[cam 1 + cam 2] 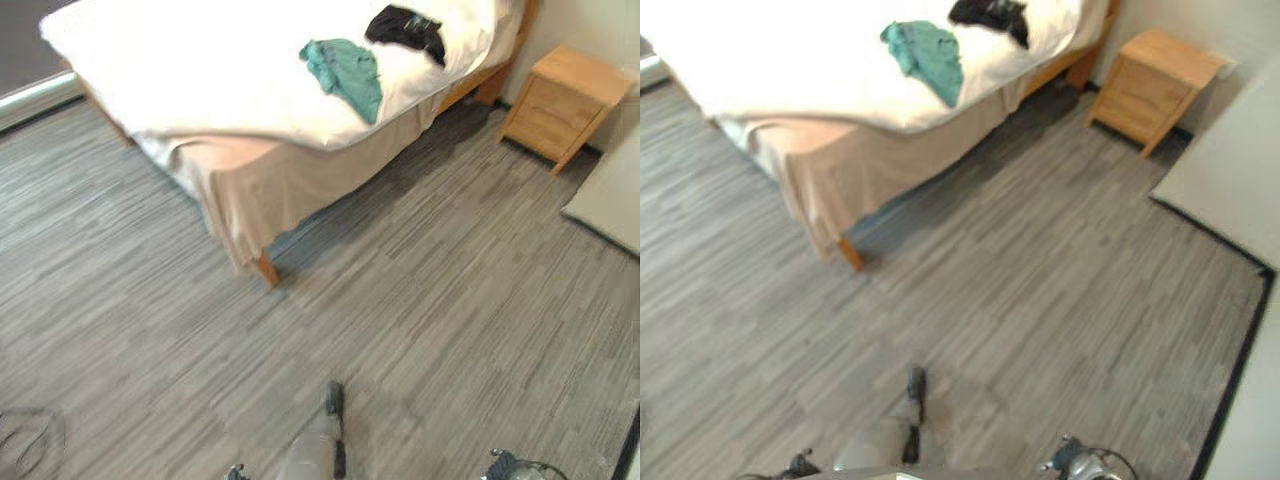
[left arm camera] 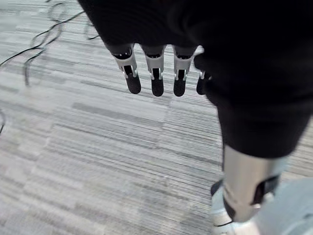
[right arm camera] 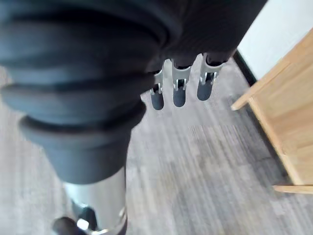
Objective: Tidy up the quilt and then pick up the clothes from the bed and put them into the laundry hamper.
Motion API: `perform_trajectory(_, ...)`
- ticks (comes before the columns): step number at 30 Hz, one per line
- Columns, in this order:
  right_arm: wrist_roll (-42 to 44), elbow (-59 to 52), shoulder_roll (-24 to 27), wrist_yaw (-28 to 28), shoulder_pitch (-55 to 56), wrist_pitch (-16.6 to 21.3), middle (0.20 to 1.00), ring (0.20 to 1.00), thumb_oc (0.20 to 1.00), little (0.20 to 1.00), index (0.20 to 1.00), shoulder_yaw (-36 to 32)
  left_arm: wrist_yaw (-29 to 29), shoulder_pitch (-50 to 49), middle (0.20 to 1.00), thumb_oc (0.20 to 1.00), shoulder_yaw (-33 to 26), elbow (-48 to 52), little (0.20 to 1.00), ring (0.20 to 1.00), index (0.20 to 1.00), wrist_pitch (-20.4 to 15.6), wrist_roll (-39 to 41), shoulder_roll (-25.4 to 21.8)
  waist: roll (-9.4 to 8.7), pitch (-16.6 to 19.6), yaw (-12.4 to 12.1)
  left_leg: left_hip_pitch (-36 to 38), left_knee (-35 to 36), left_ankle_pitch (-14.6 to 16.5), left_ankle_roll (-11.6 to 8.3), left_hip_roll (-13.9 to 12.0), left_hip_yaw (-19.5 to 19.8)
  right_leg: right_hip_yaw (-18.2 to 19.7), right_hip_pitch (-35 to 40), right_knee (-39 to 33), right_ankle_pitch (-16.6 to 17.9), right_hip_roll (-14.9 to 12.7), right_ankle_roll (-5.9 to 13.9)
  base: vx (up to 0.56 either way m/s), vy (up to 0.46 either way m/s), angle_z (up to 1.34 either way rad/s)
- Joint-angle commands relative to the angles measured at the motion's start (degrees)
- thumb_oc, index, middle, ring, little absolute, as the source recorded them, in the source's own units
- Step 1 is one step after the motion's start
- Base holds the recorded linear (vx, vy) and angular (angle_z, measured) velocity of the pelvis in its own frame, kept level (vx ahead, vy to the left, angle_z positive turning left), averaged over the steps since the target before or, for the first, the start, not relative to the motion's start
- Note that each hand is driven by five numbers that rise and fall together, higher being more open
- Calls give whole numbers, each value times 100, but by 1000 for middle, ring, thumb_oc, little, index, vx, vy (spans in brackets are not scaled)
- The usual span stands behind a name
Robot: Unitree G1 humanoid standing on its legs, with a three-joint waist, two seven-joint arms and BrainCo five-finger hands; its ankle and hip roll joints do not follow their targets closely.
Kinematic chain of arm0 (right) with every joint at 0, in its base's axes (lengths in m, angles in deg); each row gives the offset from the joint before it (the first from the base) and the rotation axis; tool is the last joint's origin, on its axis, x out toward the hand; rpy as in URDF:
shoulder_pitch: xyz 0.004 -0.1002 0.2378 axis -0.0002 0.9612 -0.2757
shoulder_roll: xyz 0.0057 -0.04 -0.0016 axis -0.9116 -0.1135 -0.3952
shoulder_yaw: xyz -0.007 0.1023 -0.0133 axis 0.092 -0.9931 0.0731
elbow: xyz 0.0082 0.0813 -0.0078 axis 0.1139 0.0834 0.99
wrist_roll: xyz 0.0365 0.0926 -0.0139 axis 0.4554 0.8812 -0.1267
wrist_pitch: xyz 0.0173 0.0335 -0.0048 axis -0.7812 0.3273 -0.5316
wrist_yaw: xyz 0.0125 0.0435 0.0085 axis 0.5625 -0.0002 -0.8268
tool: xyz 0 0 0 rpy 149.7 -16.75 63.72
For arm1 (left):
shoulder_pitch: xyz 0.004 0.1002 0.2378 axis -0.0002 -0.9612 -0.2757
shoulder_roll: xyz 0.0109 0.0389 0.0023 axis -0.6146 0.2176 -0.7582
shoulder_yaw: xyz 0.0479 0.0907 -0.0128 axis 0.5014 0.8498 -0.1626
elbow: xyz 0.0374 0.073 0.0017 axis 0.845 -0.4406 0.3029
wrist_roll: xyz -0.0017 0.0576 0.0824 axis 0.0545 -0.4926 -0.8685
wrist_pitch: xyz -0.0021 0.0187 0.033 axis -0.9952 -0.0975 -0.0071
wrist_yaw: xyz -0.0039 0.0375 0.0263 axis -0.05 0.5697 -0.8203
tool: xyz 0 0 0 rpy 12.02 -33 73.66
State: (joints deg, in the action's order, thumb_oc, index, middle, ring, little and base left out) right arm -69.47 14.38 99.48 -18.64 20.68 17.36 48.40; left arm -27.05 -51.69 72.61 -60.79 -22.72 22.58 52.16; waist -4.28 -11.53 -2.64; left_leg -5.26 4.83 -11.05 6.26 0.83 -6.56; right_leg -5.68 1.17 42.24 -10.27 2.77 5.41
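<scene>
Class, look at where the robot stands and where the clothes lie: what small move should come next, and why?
Probably a step toward the bed. The quilt, with the teal garment and the black garment on it, lies on the bed, beyond open floor. The left hand and right hand hang relaxed over the floor, holding nothing, so likely nothing is within reach yet.

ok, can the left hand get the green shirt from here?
Probably not. The left hand hangs open over bare floor, while the green shirt lies up on the bed, a stretch of floor away. Nothing blocks the way; the robot must walk closer first.
</scene>
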Motion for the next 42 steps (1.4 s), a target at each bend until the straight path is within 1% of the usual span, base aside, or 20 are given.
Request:
perform_trajectory(1,156,-237,148,27,-270,-35,1000,1000,1000,1000,1000,-196,-56,495,1000,1000,-45,264,1000,1000,1000,26,-200,-283,7,-267,56,314,-101,891,-436,-265,12,279,-197,-316,2036,-1103,557,537,173,17)
perform_trajectory(2,183,-295,138,2,-305,-21,1000,1000,1000,1000,1000,-174,-89,587,1000,1000,-12,337,1000,1000,1000,-3,-168,-319,108,-381,143,505,-87,947,-434,-311,83,166,-572,-213,1588,-1081,440,546,24,48)
perform_trajectory(3,259,-414,155,-3,-336,-12,1000,1000,1000,1000,1000,-123,-144,740,1000,1000,62,556,1000,1000,1000,-39,-92,-372,141,-467,361,886,-38,1106,-486,-256,320,83,-851,-1241,987,-829,289,545,23,63)
perform_trajectory(4,259,-414,156,-2,-338,-12,1000,1000,1000,1000,1000,-123,-143,741,1000,1000,61,557,1000,1000,1000,-39,-92,-371,155,-466,368,883,-36,1101,-490,-271,329,69,-838,-1271,1006,-815,284,810,-150,99)
perform_trajectory(5,216,-404,226,-12,-337,-4,1000,1000,1000,1000,1000,-15,-190,878,1000,1000,117,713,1000,1000,1000,-124,-40,-412,60,-454,558,1204,10,1369,-594,-112,638,357,-848,-3087,949,-529,334,430,-130,91)
perform_trajectory(7,207,-359,273,-28,-343,-19,1000,1000,1000,1000,1000,7,-220,984,1000,1000,150,795,1000,1000,1000,-157,-40,-419,35,-450,638,1321,-8,1541,-648,-102,786,566,-846,-3807,1043,-502,369,552,-174,109)
perform_trajectory(8,68,-107,422,35,-294,-127,1000,1000,1000,1000,1000,45,-262,1012,1000,1000,100,725,1000,1000,1000,-139,-233,-474,-28,-390,700,1353,-307,1933,-658,-68,846,967,-776,-4213,1074,-524,319,478,-153,136)
perform_trajectory(10,6,-136,386,64,-400,-96,1000,1000,1000,1000,1000,95,-280,1026,1000,1000,152,894,1000,1000,1000,-227,-128,-405,-33,-368,578,1242,-903,2153,-695,17,810,907,-843,-3874,1142,-564,275,455,-222,148)
perform_trajectory(11,-148,-208,437,28,-465,-127,1000,1000,1000,1000,1000,227,-351,1012,1000,1000,167,1039,1000,1000,1000,-189,161,-270,-13,-500,513,695,-2627,1924,-949,41,813,686,-705,-3544,1103,-588,157,436,-260,94)
perform_trajectory(12,-148,-207,435,28,-468,-127,1000,1000,1000,1000,1000,227,-351,1015,1000,1000,167,1038,1000,1000,1000,-190,161,-272,-22,-481,531,655,-2640,1913,-948,53,827,673,-729,-3549,1113,-602,159,226,-237,77)
perform_trajectory(13,-121,-224,479,-38,-503,-144,1000,1000,1000,1000,1000,194,-413,1036,1000,1000,120,1006,1000,1000,1000,-213,376,-202,-92,-582,501,-35,-3623,1658,-1075,-31,788,534,-635,-3550,1015,-721,24,-32,-73,57)
perform_trajectory(15,-27,-236,520,-177,-562,-135,1000,1000,1000,1000,1000,132,-497,1045,1000,1000,69,944,1000,1000,1000,-234,529,-150,-165,-641,484,-387,-3853,1583,-1049,-127,584,436,-524,-3641,941,-799,-58,120,-99,97)
perform_trajectory(16,97,-180,586,-193,-541,-127,1000,1000,1000,1000,1000,-25,-458,929,1000,1000,8,804,1000,1000,1000,-241,540,-38,-71,-444,478,-305,-2435,1539,-1026,-523,34,226,-120,-4040,814,-874,7,252,-53,60)
perform_trajectory(17,97,-180,585,-193,-541,-127,1000,1000,1000,1000,1000,-25,-459,929,1000,1000,7,804,1000,1000,1000,-241,540,-39,-84,-436,480,-296,-2393,1507,-1023,-507,30,227,-126,-4048,823,-888,8,412,102,47)
perform_trajectory(18,139,-159,628,-180,-523,-96,1000,1000,1000,1000,1000,-81,-454,811,1000,1000,-109,725,1000,1000,1000,-255,571,-20,116,-245,460,158,-1200,1329,-1042,-696,-120,51,-77,-4037,771,-893,63,175,80,63)
perform_trajectory(23,99,-19,524,-176,-348,-86,1000,1000,1000,1000,1000,-162,-516,573,1000,1000,-417,621,1000,1000,1000,-349,968,1,265,6,533,837,-174,1064,-1111,-674,-134,-178,155,-4108,748,-927,106,196,93,19)
perform_trajectory(28,133,-346,306,-215,-98,19,1000,1000,1000,1000,1000,-234,-919,159,1000,1000,-1132,1287,1000,1000,1000,-636,1741,-237,296,71,496,982,17,1026,-1175,-714,-178,-264,330,-4390,862,-969,188,105,39,26)
perform_trajectory(34,1,-1718,501,-176,710,269,1000,1000,1000,1000,1000,-344,-1591,-240,1000,1000,-1884,4170,1000,1000,1000,-1031,1117,-1493,215,18,554,1061,17,1133,-1243,-765,-313,-241,431,-4626,987,-997,312,66,9,9)
perform_trajectory(36,-4,-1901,604,-93,964,304,1000,1000,1000,1000,1000,-374,-1848,173,1000,1000,-2171,5386,1000,1000,1000,-1109,569,-2278,199,-28,640,1083,17,1194,-1278,-794,-392,-171,437,-4677,995,-996,369,39,-16,-15)
perform_trajectory(42,181,-2017,805,-111,771,392,1000,1000,1000,1000,1000,-256,-2036,2096,1000,1000,-1338,5108,1000,1000,1000,-805,-298,-3482,230,-246,927,809,17,1139,-1280,-835,-594,109,-128,-4608,1175,-971,443,-85,15,-21)
